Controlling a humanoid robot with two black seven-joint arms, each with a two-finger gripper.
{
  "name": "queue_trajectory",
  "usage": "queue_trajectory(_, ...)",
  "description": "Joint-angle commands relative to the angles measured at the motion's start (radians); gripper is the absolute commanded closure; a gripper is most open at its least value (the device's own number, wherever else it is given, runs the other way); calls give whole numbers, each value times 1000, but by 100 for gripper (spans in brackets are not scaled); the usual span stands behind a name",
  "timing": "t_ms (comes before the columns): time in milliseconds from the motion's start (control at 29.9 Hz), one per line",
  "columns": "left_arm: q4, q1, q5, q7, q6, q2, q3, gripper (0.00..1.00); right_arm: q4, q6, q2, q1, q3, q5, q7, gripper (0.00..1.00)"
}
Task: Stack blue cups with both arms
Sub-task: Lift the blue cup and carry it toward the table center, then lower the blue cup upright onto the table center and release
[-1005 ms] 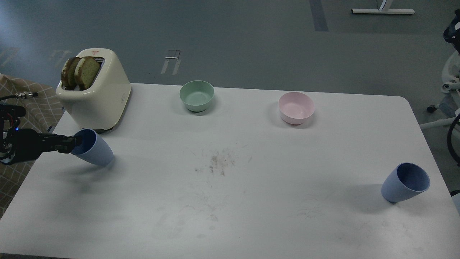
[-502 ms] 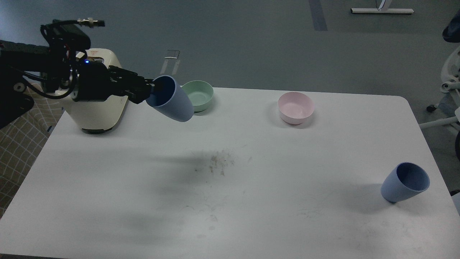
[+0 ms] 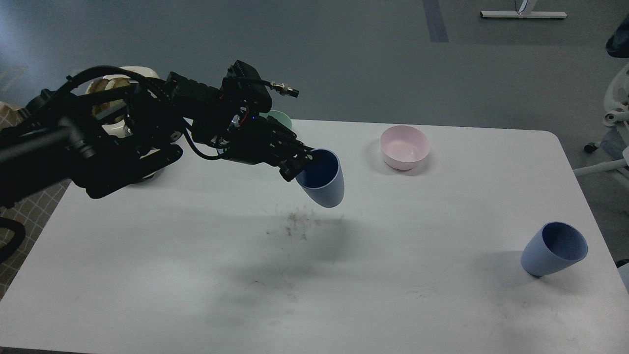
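My left gripper [image 3: 300,164] is shut on the rim of one blue cup [image 3: 324,181] and holds it in the air over the middle of the white table [image 3: 196,255], its mouth facing me. The second blue cup [image 3: 553,249] stands on the table near the right edge, apart from the gripper. My left arm reaches in from the left, across the back left of the table. My right arm and its gripper are out of view.
A pink bowl [image 3: 404,146] sits at the back, right of centre. A pale green bowl [image 3: 279,118] is mostly hidden behind my left arm. A cream toaster [image 3: 118,86] with bread shows partly behind the arm at back left. Dark scuffs [image 3: 297,223] mark the table centre.
My left arm lifted the blue cup from the table's left side and carried it right, past the green bowl, to above the table's middle. The right cup has not moved.
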Motion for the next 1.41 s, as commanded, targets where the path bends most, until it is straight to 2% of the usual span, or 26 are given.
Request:
queue_trajectory(0,75,-1,21,10,0,-63,19,100,3,0,0,0,0,0,0,0)
queue_trajectory(100,167,1,26,10,0,-113,20,100,3,0,0,0,0,0,0,0)
queue_trajectory(167,186,7,26,10,0,-126,25,100,3,0,0,0,0,0,0,0)
queue_trajectory(368,250,1,21,7,0,-133,152,100,2,0,0,0,0,0,0,0)
queue_trajectory(904,269,-5,-19,11,0,-135,143,100,5,0,8,0,0,0,0,0)
queue_trajectory(1373,364,-17,-51,12,0,-232,148,100,2,0,9,-2,0,0,0,0)
